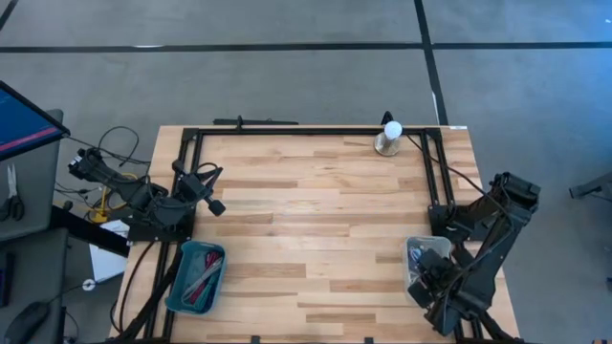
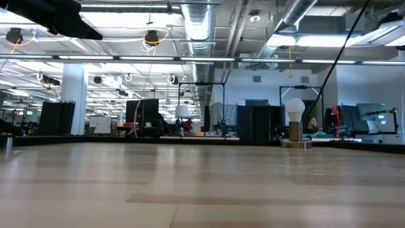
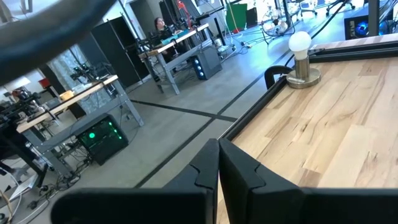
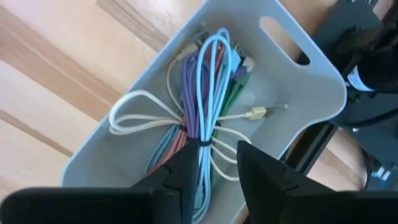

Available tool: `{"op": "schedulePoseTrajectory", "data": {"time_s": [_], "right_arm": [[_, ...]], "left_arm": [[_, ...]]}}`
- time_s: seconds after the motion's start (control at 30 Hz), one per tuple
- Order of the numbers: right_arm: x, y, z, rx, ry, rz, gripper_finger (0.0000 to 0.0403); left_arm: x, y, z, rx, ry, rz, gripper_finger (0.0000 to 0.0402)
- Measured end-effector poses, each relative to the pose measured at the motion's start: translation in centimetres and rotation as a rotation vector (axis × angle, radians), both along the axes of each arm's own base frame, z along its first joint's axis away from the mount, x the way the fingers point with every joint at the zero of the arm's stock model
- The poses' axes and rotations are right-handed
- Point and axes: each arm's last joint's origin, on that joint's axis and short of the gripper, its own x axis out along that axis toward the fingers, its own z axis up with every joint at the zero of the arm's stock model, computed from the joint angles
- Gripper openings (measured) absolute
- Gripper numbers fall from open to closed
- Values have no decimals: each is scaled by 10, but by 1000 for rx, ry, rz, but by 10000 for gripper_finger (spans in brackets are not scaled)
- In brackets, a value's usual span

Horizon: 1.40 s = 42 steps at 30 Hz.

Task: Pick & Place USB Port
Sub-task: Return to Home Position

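A pale grey bin (image 4: 311, 81) near the table's right front corner holds a tied bundle of coloured cables (image 4: 202, 93) in purple, light blue, green, red and cream. One cream cable ends in a metal plug (image 4: 256, 113). Which of these is the USB port, I cannot tell. My right gripper (image 4: 214, 171) points down over the bundle's near end, open, and a light blue cable shows in the gap. In the high view it (image 1: 427, 277) covers part of the bin (image 1: 421, 248). My left gripper (image 3: 217, 171) waits shut at the table's left edge (image 1: 216, 205). My right gripper stands over the cable bundle from above, pointing down. Its fingers (image 4: 180, 177) hide the spot below them, so I cannot tell whether they touch the cables.
A blue bin (image 1: 175, 287) with red and white items sits at the front left. A white-bulbed lamp on a round base (image 1: 388, 137) stands at the far edge, right of centre. Bare wood lies between the two bins. A black frame (image 1: 287, 131) borders the table.
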Motion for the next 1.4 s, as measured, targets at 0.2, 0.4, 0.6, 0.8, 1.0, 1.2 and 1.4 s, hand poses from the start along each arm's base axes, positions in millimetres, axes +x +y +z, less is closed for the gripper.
{"op": "schedulePoseTrajectory", "data": {"time_s": [0.2,0.4,0.6,0.8,1.0,1.2,1.4], "right_arm": [[13,-6,11,-6,-2,46,102],[28,-12,36,-31,-70,146,102],[45,-22,64,-158,-265,329,102],[52,-40,91,-339,-395,490,102],[51,-61,108,-490,-434,578,102],[49,-76,119,-625,-447,629,102],[47,-88,127,-690,-441,644,102]], "left_arm": [[0,0,0,0,0,0,12],[0,0,0,0,0,0,12],[0,0,0,0,-1,0,12],[0,0,0,0,-1,0,12],[0,0,0,0,0,0,12],[0,0,0,13,14,-1,12],[0,0,0,14,15,-1,12]]}}
